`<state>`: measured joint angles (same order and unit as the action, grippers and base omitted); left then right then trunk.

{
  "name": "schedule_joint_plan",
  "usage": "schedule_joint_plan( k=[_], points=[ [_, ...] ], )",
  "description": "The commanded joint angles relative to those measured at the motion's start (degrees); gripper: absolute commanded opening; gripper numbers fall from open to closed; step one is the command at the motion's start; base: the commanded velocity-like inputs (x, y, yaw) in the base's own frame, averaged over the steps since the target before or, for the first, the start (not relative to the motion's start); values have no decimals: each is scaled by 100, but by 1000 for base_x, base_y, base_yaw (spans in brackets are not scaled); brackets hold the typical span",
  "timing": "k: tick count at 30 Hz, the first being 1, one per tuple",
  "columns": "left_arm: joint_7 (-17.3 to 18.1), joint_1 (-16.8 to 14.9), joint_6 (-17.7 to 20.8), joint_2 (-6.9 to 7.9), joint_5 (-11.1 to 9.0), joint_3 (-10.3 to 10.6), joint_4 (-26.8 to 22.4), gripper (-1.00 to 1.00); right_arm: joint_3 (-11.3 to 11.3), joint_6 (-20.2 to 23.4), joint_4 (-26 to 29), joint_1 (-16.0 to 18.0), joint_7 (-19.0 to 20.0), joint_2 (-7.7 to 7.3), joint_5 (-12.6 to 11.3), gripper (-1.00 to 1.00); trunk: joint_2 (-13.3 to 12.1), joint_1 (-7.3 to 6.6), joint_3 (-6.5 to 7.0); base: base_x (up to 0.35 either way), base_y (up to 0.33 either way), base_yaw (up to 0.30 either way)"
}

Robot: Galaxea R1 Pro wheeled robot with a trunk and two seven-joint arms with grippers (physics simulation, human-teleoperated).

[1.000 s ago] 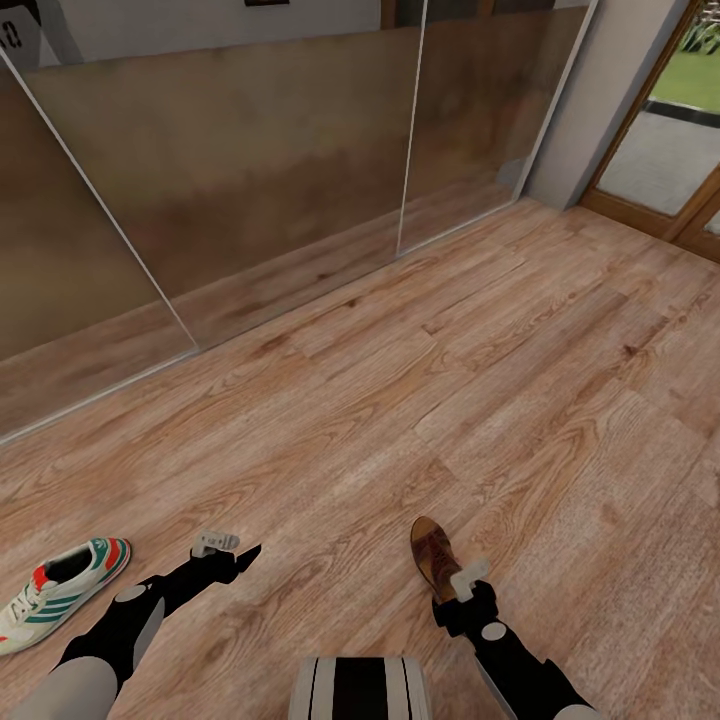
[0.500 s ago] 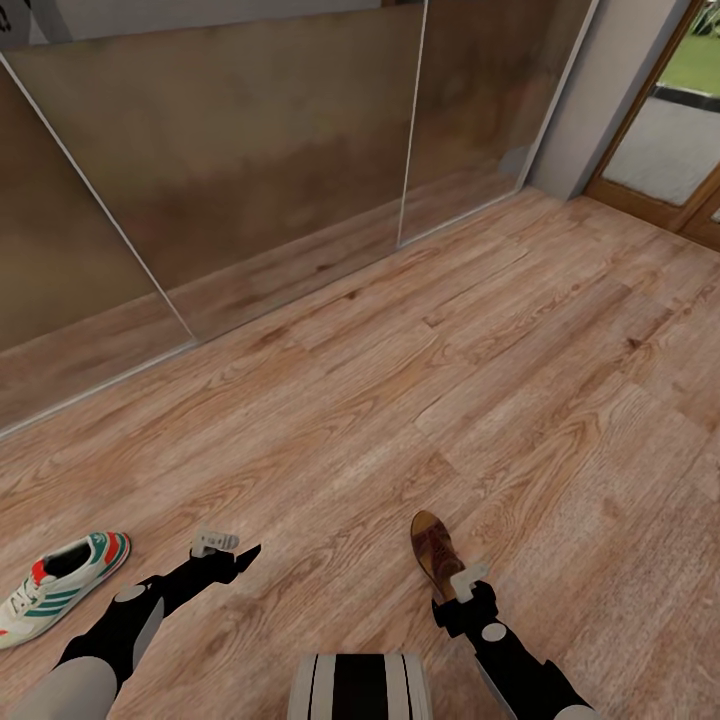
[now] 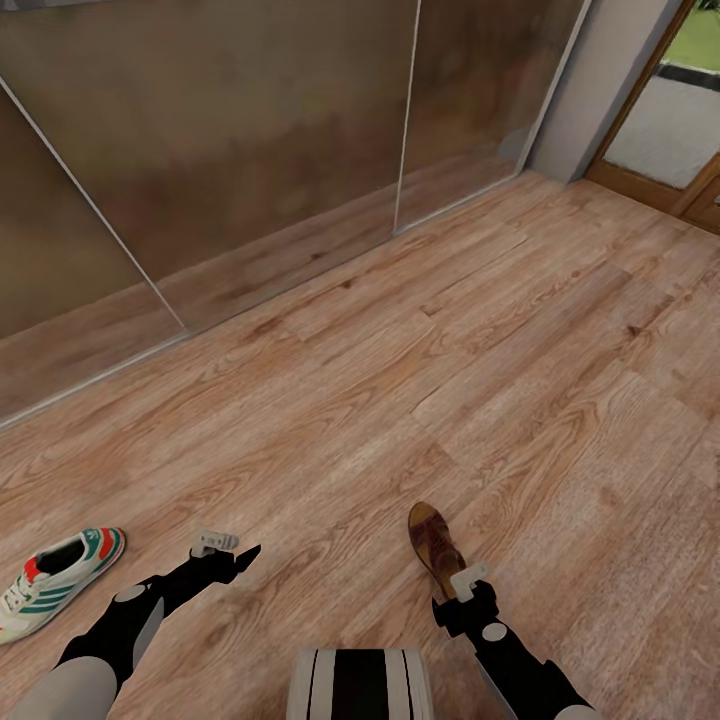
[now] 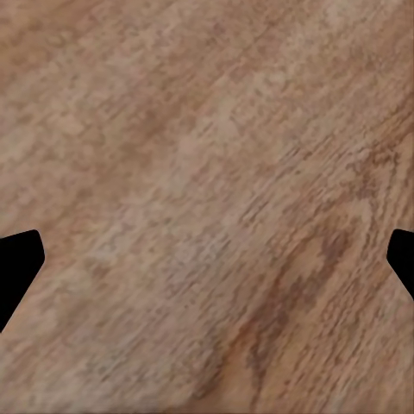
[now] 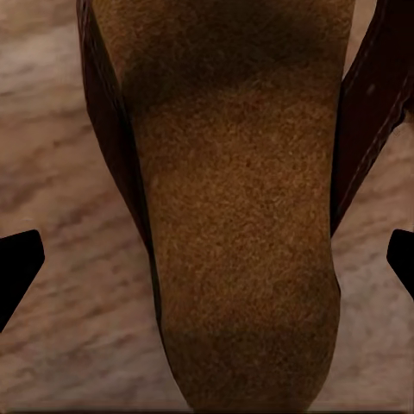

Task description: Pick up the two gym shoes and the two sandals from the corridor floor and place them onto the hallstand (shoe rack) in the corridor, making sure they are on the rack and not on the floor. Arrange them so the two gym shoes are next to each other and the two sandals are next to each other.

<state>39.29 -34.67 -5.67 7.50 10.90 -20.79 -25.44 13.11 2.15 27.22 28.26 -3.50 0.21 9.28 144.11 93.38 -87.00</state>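
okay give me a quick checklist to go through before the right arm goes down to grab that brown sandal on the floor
1. Right gripper over the dark brown leather sandal with tan footbed: ok, footbed lies between the fingertips.
2. Right gripper open: ok, fingertips sit wide apart.
3. Contact with the sandal: cannot tell.
4. Left gripper empty and open: ok, over bare light brown wood-plank floor.
5. White lace-up sneaker with green stripes clear of the sandal: ok, far to the left.
6. Sandal off the floor: not ok.
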Motion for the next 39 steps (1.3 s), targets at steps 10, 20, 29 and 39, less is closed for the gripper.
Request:
schedule_joint_plan(
  k=[10, 20, 29, 39],
  points=[
    [26, -4, -44, -3, 61, -39, 4, 100, 22, 22, 10, 4, -37, -2, 56, 100, 4, 4, -58, 0, 0, -25],
    [26, 3, -55, -10, 61, -39, 4, 100, 25, 14, 7, 3, -37, -3, 56, 100, 11, 17, -183, 0, 0, -70],
    [26, 4, -56, -7, 61, -39, -3, 100, 25, 13, 7, 3, -37, -2, 56, 100, 11, 17, -183, 0, 0, -3],
    [26, 44, -34, -12, 61, -39, -154, 100, 23, 13, 10, 4, -37, -1, 56, 100, 11, 17, -184, 0, 0, 0]
  ],
)
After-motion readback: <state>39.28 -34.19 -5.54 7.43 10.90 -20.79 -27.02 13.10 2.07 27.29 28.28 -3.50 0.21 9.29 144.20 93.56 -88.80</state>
